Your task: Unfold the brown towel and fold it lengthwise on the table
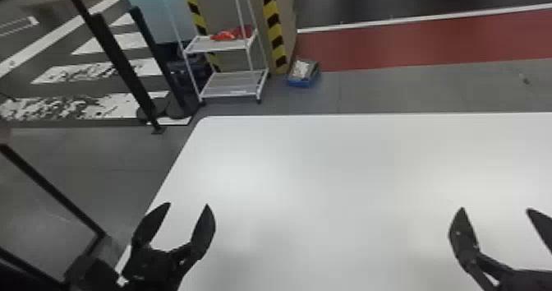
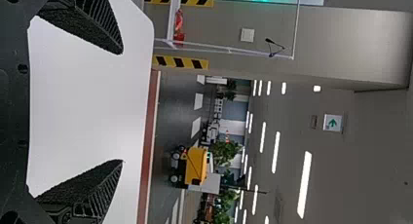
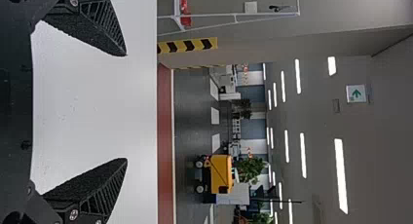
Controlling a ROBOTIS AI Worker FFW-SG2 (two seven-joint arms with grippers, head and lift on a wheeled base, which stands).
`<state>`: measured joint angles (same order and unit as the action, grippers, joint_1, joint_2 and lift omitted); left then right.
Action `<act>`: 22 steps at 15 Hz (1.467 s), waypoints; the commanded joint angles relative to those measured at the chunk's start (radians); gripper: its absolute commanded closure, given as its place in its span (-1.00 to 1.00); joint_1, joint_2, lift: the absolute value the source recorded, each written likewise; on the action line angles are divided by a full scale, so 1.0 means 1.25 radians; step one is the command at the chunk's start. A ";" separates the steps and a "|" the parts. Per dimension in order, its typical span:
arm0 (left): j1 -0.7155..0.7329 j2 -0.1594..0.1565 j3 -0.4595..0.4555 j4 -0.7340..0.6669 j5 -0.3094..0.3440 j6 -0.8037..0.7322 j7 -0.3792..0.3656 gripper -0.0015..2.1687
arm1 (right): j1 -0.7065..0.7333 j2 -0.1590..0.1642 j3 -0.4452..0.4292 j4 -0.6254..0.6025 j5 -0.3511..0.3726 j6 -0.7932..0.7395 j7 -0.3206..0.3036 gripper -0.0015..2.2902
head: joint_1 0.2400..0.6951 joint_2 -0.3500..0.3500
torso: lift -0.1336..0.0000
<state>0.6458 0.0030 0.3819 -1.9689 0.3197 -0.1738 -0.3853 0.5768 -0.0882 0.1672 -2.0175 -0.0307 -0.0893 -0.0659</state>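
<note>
My left gripper (image 1: 189, 204) stands open over the left edge of the white table (image 1: 328, 167), its fingers apart with nothing between them. Toward the right side of the head view, my right gripper (image 1: 495, 209) is likewise open and holds nothing. In the left wrist view the two fingers of the left gripper (image 2: 122, 107) are spread wide in front of the white tabletop (image 2: 87, 107). The right wrist view has the right gripper (image 3: 126, 107) with its fingers wide apart, the bare tabletop (image 3: 92, 102) behind them.
Beyond the table's far edge stand a white shelf cart (image 1: 230, 43) and a blue bin (image 1: 303, 73) on the floor. Black posts (image 1: 119, 60) rise at the left. A black frame bar (image 1: 53, 191) runs along the floor left of the table.
</note>
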 commanded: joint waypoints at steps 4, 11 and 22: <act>-0.001 -0.005 -0.004 -0.002 -0.014 0.011 0.001 -0.93 | -0.001 -0.002 0.000 0.001 0.000 0.002 0.000 -0.90 | 1.00 0.84 | -0.76; -0.005 -0.005 -0.005 0.006 -0.014 0.011 0.001 -0.93 | -0.002 -0.003 -0.004 0.006 -0.004 0.005 0.000 -0.90 | 1.00 0.82 | -0.76; -0.007 -0.005 -0.004 0.013 -0.013 0.006 0.001 -0.93 | -0.005 -0.002 -0.010 0.016 -0.005 0.005 0.000 -0.90 | 1.00 0.81 | -0.76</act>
<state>0.6374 0.0030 0.3773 -1.9526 0.3035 -0.1663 -0.3835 0.5706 -0.0905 0.1552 -1.9975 -0.0368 -0.0837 -0.0659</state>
